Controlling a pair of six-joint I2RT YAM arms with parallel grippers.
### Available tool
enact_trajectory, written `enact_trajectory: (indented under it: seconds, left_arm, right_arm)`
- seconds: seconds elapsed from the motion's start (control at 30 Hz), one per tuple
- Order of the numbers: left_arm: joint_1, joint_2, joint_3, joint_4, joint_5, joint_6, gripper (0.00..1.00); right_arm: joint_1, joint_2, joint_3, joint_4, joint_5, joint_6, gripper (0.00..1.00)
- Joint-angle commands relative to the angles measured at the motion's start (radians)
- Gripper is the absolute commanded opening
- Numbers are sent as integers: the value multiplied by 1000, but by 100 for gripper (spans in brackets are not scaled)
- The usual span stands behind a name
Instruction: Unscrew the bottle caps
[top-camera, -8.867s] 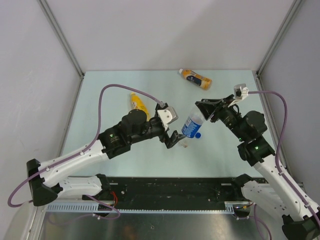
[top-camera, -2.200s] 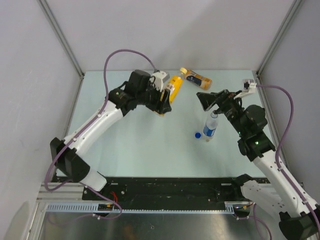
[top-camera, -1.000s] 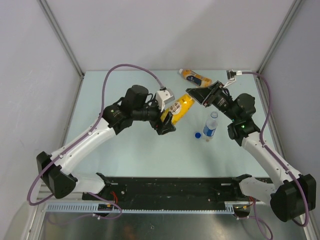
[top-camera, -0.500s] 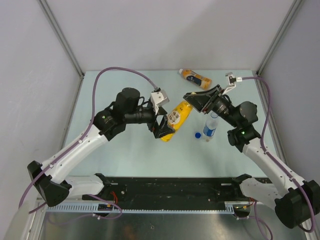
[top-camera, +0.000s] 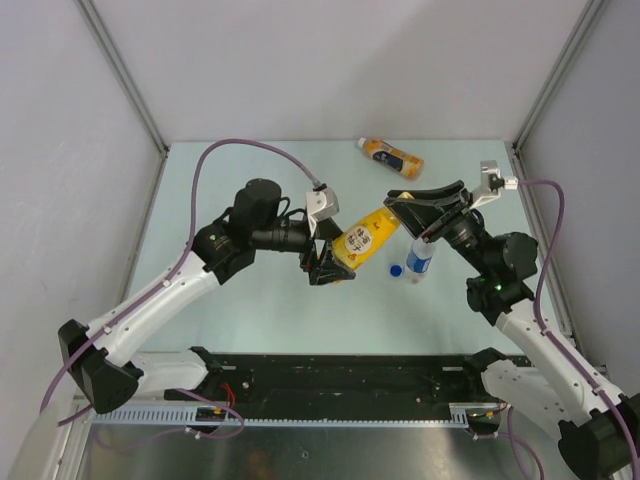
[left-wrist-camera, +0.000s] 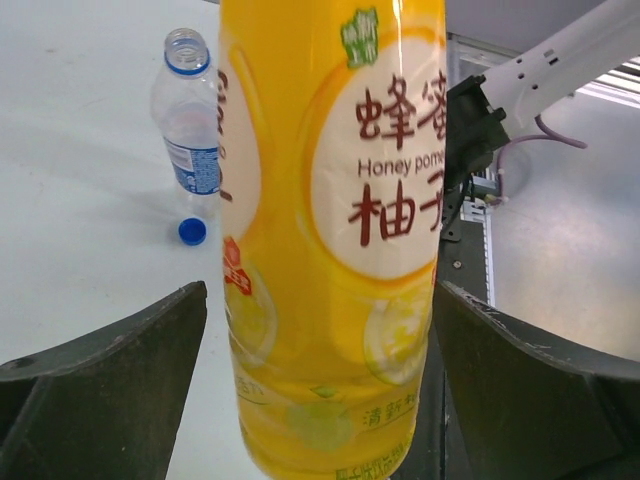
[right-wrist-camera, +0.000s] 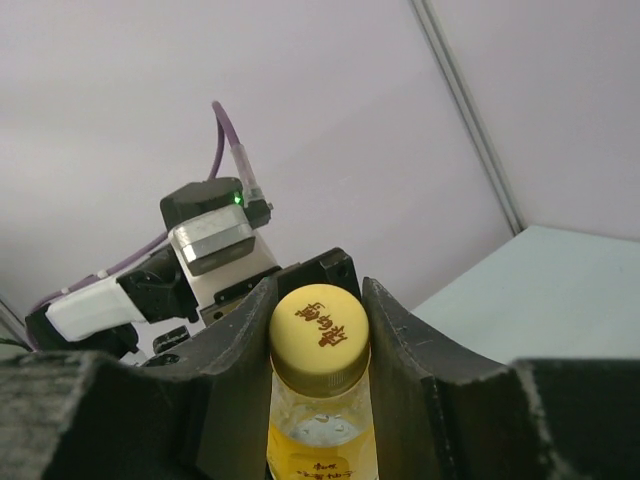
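My left gripper (top-camera: 325, 262) is open around the lower body of the yellow-liquid bottle (top-camera: 365, 238), which is tilted above the table; the left wrist view shows the bottle (left-wrist-camera: 330, 230) between both fingers (left-wrist-camera: 100, 390). My right gripper (top-camera: 393, 207) is shut on its yellow cap (right-wrist-camera: 318, 335), with a finger (right-wrist-camera: 400, 370) pressed against each side. The clear bottle (top-camera: 420, 258) stands upright and uncapped, with its blue cap (top-camera: 396, 269) on the table beside it. The orange bottle (top-camera: 392, 157) lies at the back with its white cap (top-camera: 362, 143) on.
The table's metal frame posts (top-camera: 545, 95) rise at the back corners. The black rail (top-camera: 340, 375) runs along the near edge between the arm bases.
My left arm has carried the yellow bottle nearer and to the right. My right gripper has come onto the yellow cap and closed around it.
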Motion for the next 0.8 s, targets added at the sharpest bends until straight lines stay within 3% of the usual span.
enact_trajectory:
  seconds: [0.0, 0.17, 0.53, 0.63, 0.77]
  left_arm:
    - [-4, -36, -20, 96, 102, -43, 96]
    - [-3, -15, -22, 106, 111, -51, 88]
    - [-4, 3, -31, 105, 77, -51, 51]
    - [-4, 7, -31, 105, 72, -51, 46]
    - [-4, -6, -36, 106, 34, -45, 43]
  right_arm:
    - [6, -46, -30, 83, 87, 21, 0]
    - [10, -55, -37, 83, 95, 9, 0]
    - [12, -61, -37, 60, 118, -6, 0]
    - [12, -62, -37, 50, 126, -14, 7]
    - [11, -68, -37, 30, 132, -27, 30]
